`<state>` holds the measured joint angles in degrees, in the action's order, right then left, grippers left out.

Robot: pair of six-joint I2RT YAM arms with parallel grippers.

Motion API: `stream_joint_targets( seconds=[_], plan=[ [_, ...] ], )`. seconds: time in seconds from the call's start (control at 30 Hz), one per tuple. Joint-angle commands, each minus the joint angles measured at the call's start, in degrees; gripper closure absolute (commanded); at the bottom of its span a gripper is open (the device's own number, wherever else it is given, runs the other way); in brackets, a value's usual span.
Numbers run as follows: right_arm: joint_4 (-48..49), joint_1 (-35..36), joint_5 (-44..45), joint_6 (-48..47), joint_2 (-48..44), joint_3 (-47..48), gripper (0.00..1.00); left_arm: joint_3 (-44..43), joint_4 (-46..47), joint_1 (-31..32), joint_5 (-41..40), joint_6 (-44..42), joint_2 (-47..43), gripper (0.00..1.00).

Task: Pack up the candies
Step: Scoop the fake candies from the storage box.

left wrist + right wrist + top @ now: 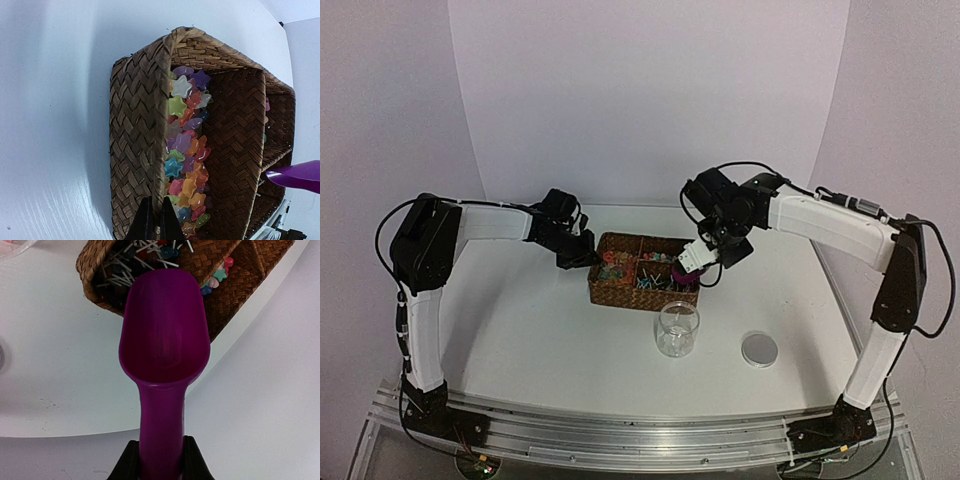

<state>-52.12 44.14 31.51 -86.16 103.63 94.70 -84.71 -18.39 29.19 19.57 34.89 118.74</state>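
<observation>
Left wrist view: candies lie heaped in one long band along the basket wall, running straight away from the camera, and the left gripper pinches that wall, nearly closed. Over right, the right gripper clamps the empty scoop, bowl pointing at the basket.

The left gripper touches the basket at its left end. The right gripper holds a magenta scoop over its right end. A glass jar stands just in front of the basket, with a round lid farther right.
</observation>
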Motion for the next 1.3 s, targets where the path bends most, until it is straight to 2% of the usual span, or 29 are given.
stream_joint_targets(
  seconds=[0.0,0.17,0.43,0.53,0.77,1.0,1.27],
  plan=[
    [-0.7,-0.3,4.3,-2.2,1.5,0.9,1.00,0.9,-5.2,-1.1,-1.0,1.4,-0.5,1.00],
    [-0.7,-0.5,3.7,-2.9,3.0,0.8,1.00,0.3,-5.5,-1.1,-1.0,1.1,-0.1,1.00],
    [-0.6,1.4,-0.7,-4.1,14.2,7.2,1.00,0.5,-5.1,-1.1,-0.5,0.9,-0.2,1.00],
    [-0.6,1.9,-6.3,-1.9,16.2,9.4,1.00,0.4,-5.1,-1.1,-0.5,0.6,-0.2,1.00],
    [-1.3,-2.1,-30.1,12.4,16.6,11.9,1.00,-0.1,-5.3,-1.1,-0.2,0.1,0.1,1.00],
    [-2.0,-6.8,-39.2,22.1,17.1,9.7,1.00,-0.1,-5.4,-1.2,-0.2,0.3,0.2,1.00],
    [-2.0,-11.0,-45.0,26.1,15.3,9.1,1.00,0.1,-5.4,-1.3,-0.4,0.4,0.0,1.00]
  ],
)
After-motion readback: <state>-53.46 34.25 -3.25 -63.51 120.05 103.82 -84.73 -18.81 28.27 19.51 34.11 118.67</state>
